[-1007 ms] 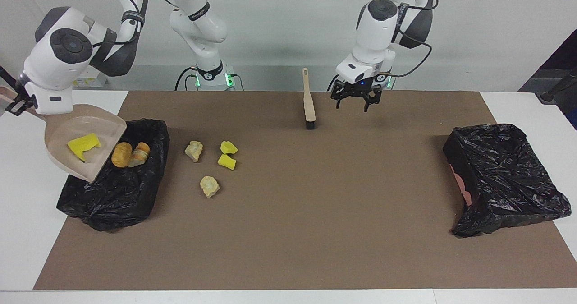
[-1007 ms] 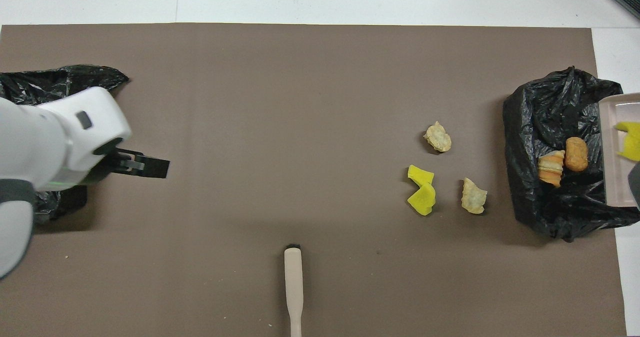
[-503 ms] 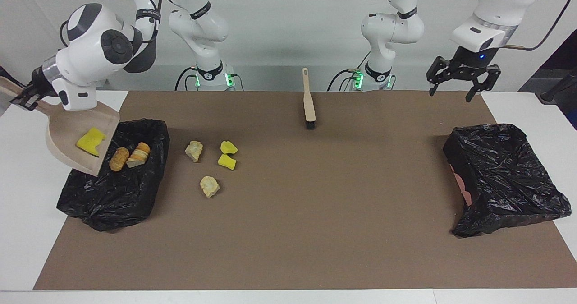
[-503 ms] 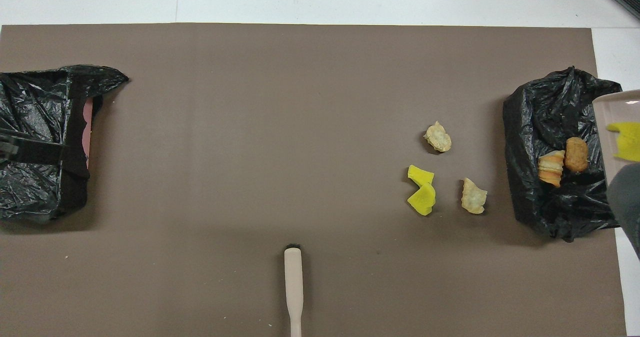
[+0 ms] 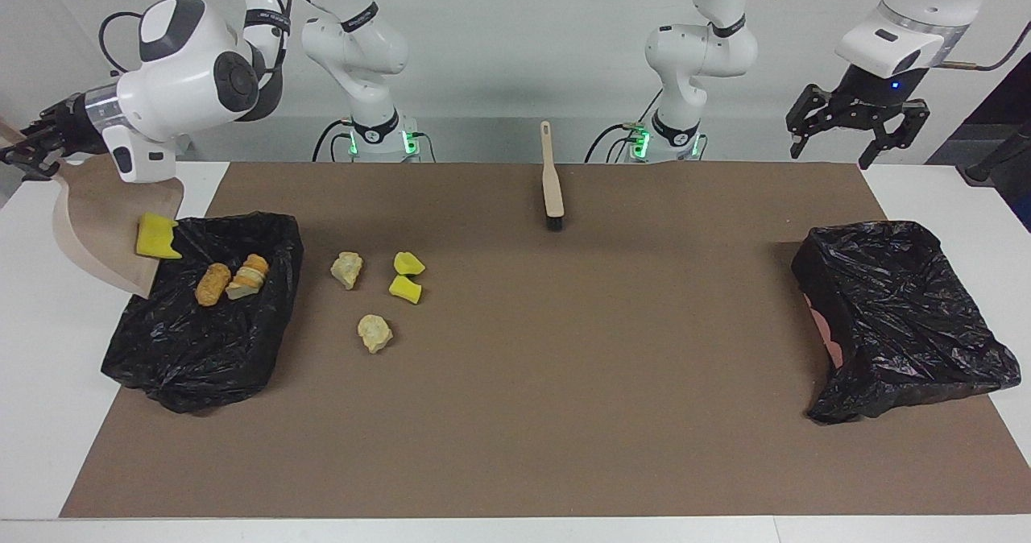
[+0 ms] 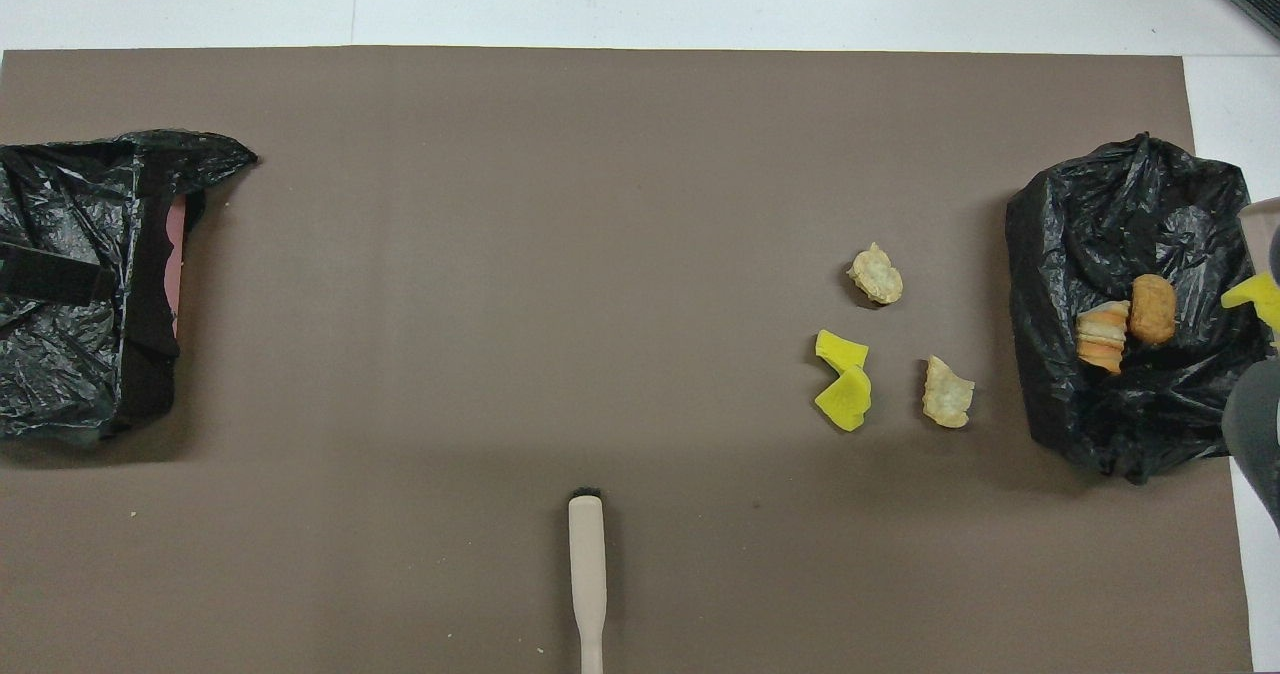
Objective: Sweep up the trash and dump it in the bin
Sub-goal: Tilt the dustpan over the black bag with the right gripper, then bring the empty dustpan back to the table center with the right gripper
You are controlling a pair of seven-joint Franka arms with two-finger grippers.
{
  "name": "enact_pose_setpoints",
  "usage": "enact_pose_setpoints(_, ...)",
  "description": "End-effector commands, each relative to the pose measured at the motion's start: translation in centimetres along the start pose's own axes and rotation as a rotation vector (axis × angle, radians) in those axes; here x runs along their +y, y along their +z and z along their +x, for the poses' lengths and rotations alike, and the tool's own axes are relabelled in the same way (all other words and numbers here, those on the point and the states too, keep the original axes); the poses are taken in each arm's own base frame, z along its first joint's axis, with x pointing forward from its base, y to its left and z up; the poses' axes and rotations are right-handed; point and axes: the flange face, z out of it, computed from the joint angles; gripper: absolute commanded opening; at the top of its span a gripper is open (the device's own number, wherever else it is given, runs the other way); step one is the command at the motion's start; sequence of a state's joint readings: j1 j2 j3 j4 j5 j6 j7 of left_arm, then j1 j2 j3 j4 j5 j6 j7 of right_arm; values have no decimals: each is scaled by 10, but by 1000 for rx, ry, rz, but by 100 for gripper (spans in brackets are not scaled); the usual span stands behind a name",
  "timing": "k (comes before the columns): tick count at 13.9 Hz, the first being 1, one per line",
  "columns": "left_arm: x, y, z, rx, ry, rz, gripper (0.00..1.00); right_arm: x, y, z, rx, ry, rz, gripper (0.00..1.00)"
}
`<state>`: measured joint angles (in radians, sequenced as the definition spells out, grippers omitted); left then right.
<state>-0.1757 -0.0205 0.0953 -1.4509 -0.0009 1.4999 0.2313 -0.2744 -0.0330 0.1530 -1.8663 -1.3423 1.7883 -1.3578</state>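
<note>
My right gripper (image 5: 28,155) is shut on the handle of the beige dustpan (image 5: 93,229). The pan is tipped steeply over the black-bagged bin (image 5: 201,341) at the right arm's end of the table. A yellow sponge chunk (image 5: 155,237) (image 6: 1255,296) sits at the pan's lip, over the bin. Two golden-brown bread pieces (image 5: 213,283) (image 5: 248,275) lie in the bin (image 6: 1110,224). Several trash bits lie on the brown mat beside the bin: two cream lumps (image 5: 347,269) (image 5: 374,333) and two yellow chunks (image 5: 408,263) (image 5: 405,288). My left gripper (image 5: 838,152) hangs open and empty, up in the air at the left arm's end.
The beige brush (image 5: 552,180) (image 6: 586,574) lies on the mat near the robots, midway along the table, bristles pointing away from them. A second black-bagged bin (image 5: 902,317) (image 6: 80,284) stands at the left arm's end.
The right arm has tilted the dustpan steeper and the yellow chunk has slid to its lip. The left gripper has swung from beside the brush up to the left arm's end.
</note>
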Motion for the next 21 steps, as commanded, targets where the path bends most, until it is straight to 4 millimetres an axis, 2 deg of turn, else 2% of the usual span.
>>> enact_pose_setpoints(1,-2,-3,1,-13,-8,6,100,-8,-2,0,-18,35,-16,0)
enact_pose_setpoints(6,-3,-3,2,-8,-19,6,100,-11,1,11,121,75,21,0)
enact_pose_setpoints(14,7,-6,1,-6,-24,5,100,-9,-20,59,650,202,126,0)
enact_pose_setpoints(17,2,-5,-1,-12,-34,4,100,-11,-26,69,781,306,204,0)
enact_pose_setpoints(20,-3,-5,-2,-12,-41,5,100,-4,-27,95,854,399,298,0)
enact_pose_setpoints(21,-3,-5,-2,-12,-42,5,100,2,-38,108,869,440,329,0)
